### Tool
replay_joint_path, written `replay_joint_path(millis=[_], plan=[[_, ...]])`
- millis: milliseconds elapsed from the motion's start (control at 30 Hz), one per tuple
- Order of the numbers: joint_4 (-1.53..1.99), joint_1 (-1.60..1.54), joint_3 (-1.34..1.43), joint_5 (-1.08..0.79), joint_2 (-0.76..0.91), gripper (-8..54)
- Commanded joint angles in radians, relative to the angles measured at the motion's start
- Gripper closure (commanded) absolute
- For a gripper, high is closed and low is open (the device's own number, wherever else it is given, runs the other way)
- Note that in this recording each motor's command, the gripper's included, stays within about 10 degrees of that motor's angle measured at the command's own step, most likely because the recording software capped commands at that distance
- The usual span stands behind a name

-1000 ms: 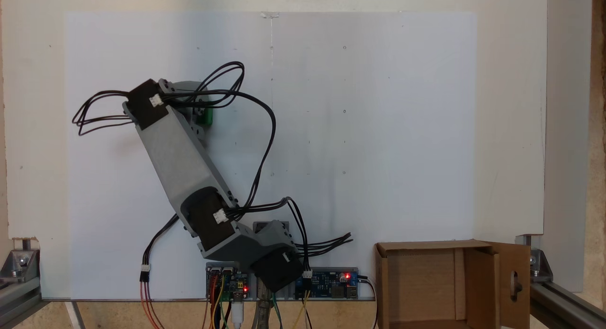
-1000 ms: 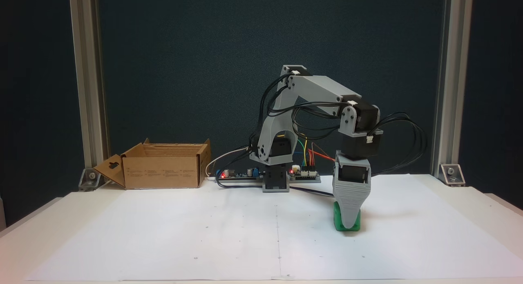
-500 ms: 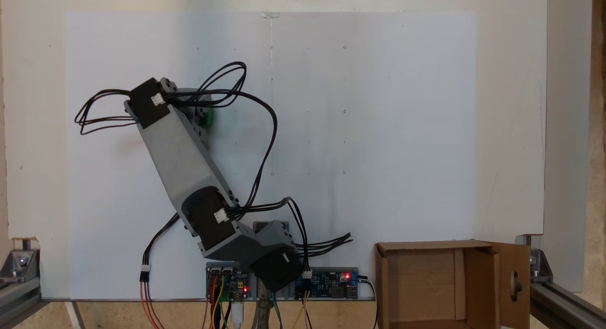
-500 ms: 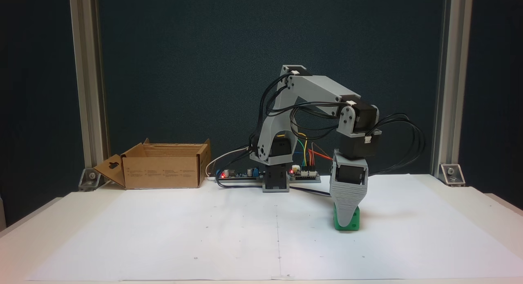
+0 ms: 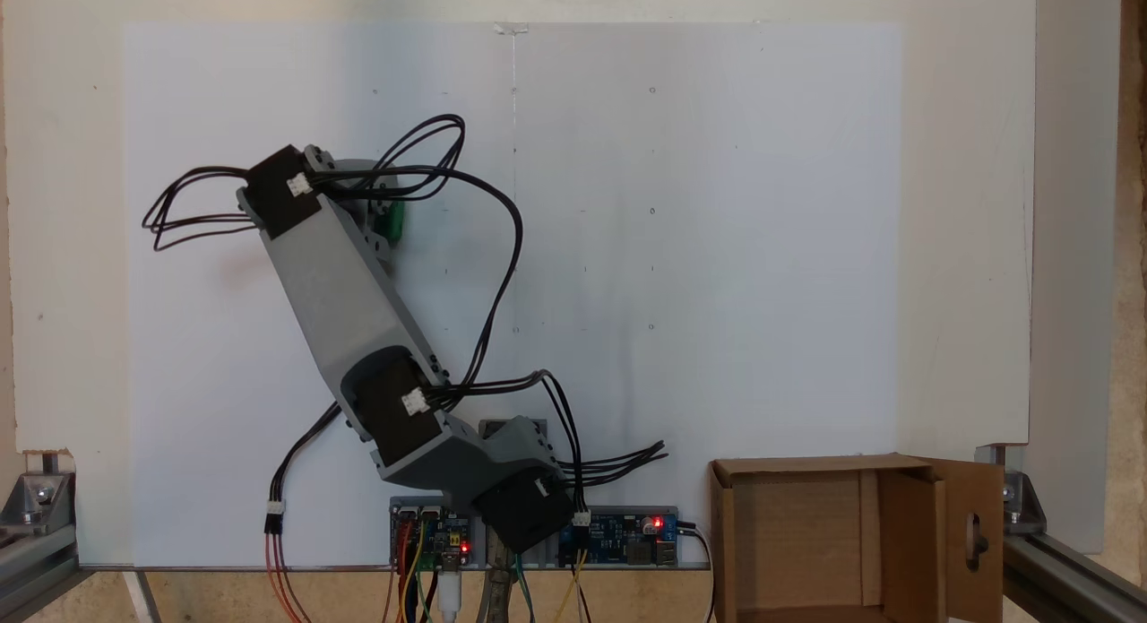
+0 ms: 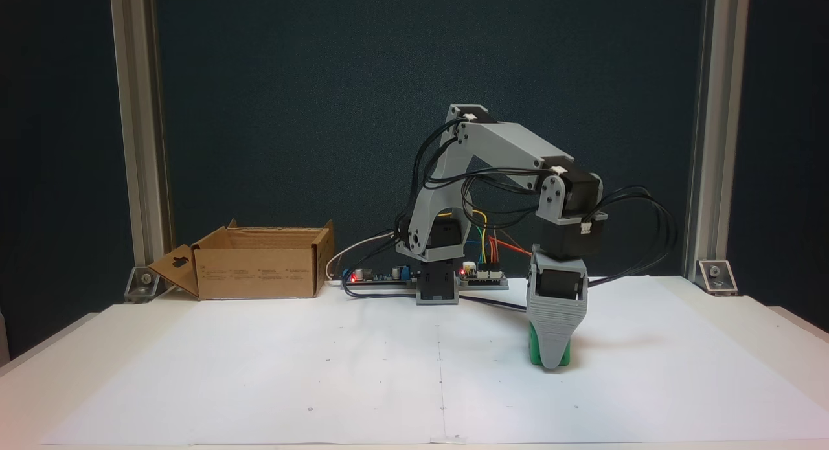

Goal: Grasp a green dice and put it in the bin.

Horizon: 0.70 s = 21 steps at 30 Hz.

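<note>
Down on the white paper sheet (image 6: 324, 385), toward the right side of a fixed view, the gripper (image 6: 550, 364) is pointed straight down with its grey ribbed jaw planted right in front of the green dice (image 6: 535, 348). Only slivers of green are seen on either side of that jaw, so most of the cube is hidden. One jaw is lined up behind the other from this camera, so how far they're parted, and whether the dice is actually pinched, can't be told. The dice looks to be sitting on the paper, low at the jaw tip.

From the top-down fixed view, just a small strip of the green dice (image 5: 392, 220) is spotted peeking out beside the wrist, upper left of the sheet, with the grey arm (image 5: 336, 282) stretched diagonally over it and black cables (image 5: 502, 246) looped around. The fingertips are covered by the wrist there, so no help on the jaws either.

The bin (image 6: 259, 269) is parked well apart from the dice, at the far left by the aluminium post (image 6: 133, 146), flaps open, handle-cutout flap folded outward. In the top-down fixed view the bin (image 5: 730, 533) is seen at the bottom right, next to the controller boards (image 5: 627, 529).
</note>
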Motion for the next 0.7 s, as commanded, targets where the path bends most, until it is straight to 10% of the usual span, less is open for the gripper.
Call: replay_joint_path(millis=[0,667], plan=[[-0.003,0.000,-0.067,-0.064,0.012,13.7],[-0.063,0.041,-0.043,-0.064,0.002,21.4]])
